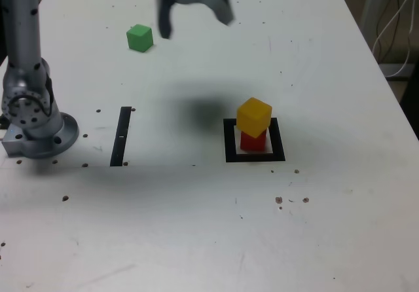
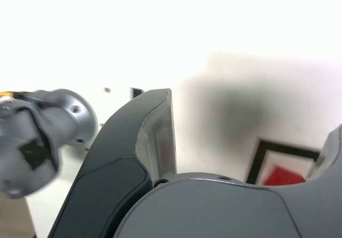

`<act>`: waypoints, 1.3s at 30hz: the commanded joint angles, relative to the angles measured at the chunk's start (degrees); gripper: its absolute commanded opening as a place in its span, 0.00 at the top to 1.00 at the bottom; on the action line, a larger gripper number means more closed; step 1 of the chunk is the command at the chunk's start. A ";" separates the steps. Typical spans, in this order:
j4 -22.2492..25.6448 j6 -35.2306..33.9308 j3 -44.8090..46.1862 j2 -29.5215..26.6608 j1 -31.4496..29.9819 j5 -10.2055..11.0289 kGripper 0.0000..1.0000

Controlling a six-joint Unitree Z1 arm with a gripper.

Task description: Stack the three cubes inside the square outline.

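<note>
The yellow cube [image 1: 254,115] sits slightly askew on the red cube [image 1: 253,141], which stands inside the square outline [image 1: 230,141]. The green cube [image 1: 139,38] lies alone on the table toward the far left of the exterior view. My gripper [image 1: 194,18] hangs blurred high above the table's far side, between the green cube and the stack, open with nothing between its fingers. In the wrist view one dark finger [image 2: 155,136] fills the foreground, and a corner of the square outline [image 2: 265,155] with the red cube [image 2: 283,175] shows beyond it.
A narrow black strip [image 1: 121,136] lies on the white table [image 1: 196,226] to the left of the outline in the exterior view. The arm's grey base [image 1: 33,118] stands at the table's left edge. Cables hang off the far right.
</note>
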 commanded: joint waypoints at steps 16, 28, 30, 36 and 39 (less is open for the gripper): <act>-16.08 22.02 9.79 2.12 36.01 0.97 0.00; -21.81 25.64 10.58 9.28 44.99 0.25 0.01; -22.66 25.78 11.22 10.01 44.99 0.22 0.01; -25.09 26.29 13.04 11.56 44.99 -0.19 0.01; -25.84 26.67 13.25 12.31 44.95 -0.39 0.02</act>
